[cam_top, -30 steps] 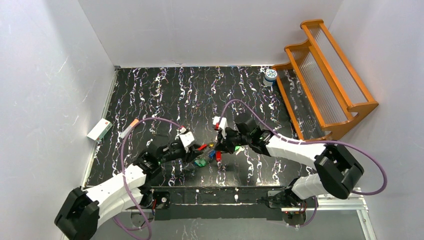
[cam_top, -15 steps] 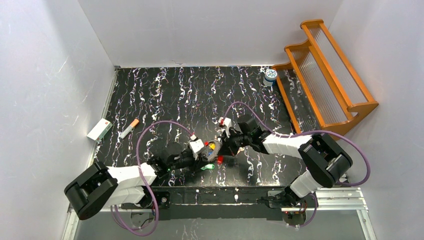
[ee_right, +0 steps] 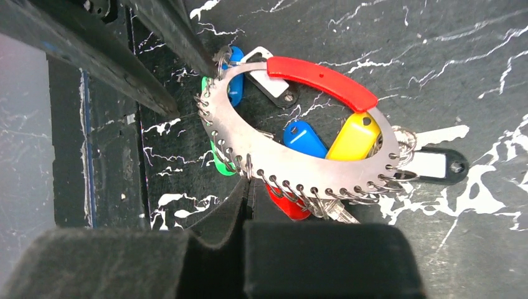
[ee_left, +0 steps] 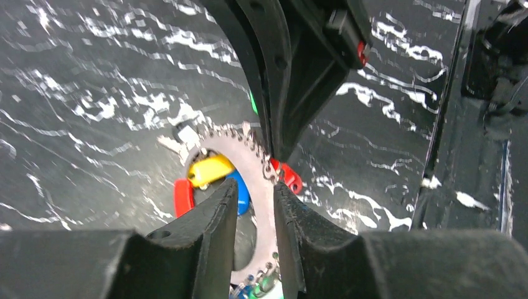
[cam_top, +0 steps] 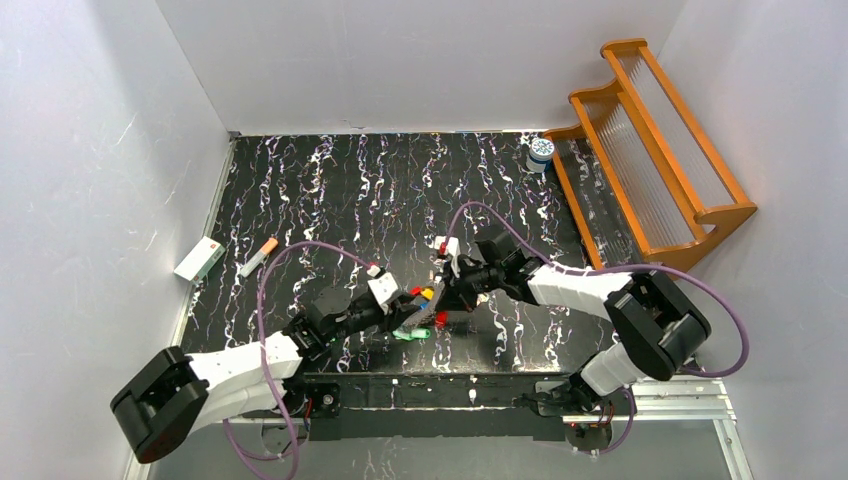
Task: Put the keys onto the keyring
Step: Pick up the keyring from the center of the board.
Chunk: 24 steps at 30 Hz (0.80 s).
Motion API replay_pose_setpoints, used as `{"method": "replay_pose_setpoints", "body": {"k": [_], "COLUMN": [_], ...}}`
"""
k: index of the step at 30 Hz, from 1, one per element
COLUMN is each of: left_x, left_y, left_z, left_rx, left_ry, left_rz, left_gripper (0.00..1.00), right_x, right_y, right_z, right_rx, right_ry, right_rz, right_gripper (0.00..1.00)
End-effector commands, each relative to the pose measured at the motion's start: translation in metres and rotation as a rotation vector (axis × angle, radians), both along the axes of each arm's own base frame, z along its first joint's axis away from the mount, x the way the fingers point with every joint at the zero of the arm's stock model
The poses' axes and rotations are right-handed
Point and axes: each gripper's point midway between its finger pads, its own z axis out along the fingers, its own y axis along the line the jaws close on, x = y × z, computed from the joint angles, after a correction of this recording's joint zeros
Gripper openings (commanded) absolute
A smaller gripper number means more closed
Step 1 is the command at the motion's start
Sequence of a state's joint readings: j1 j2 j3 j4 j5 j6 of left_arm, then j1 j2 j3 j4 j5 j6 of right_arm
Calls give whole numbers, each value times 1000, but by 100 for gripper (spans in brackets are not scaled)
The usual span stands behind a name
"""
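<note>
The keyring [cam_top: 425, 305] is a flat metal oval with small wire loops along its rim [ee_right: 299, 165] and a red plastic arc [ee_right: 320, 75]. Yellow [ee_right: 353, 137], blue [ee_right: 304, 138], green [ee_right: 218, 162] and red [ee_right: 286, 202] keys hang on it. My right gripper [ee_right: 248, 184] is shut on the ring's near rim, coming from the right [cam_top: 447, 298]. From the left, my left gripper [cam_top: 405, 315] straddles the metal band [ee_left: 258, 168]. Both fingers of the left gripper [ee_left: 255, 187] are still slightly apart. A green key [cam_top: 408, 334] hangs below the ring.
A white box [cam_top: 199, 259] and an orange-tipped pen [cam_top: 258, 257] lie at the table's left edge. A white-and-blue jar [cam_top: 541, 151] stands at the back right beside a wooden rack [cam_top: 650, 150]. A black-framed tag [ee_right: 436, 165] lies under the ring.
My left gripper has shifted only slightly at the keyring and is still part open. The right gripper has stayed shut on the ring, shifting a little lower.
</note>
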State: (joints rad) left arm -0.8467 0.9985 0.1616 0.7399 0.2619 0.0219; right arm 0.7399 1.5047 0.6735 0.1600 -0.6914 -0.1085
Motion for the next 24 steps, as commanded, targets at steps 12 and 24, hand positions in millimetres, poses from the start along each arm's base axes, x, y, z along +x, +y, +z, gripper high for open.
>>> {"method": "replay_pose_setpoints", "body": {"k": [12, 24], "left_x": [7, -16], "left_y": [-14, -21], "left_z": [69, 70], "left_rx": [-46, -46], "left_ry": [-287, -349], "left_rz": [-93, -257], "left_gripper": [30, 37], "right_x": [-9, -12], "right_y": [-3, -6], "right_z": [59, 70], "right_rx": [227, 277], "right_ry": [-402, -510], "right_rz": [191, 213], "right_gripper": [1, 1]}}
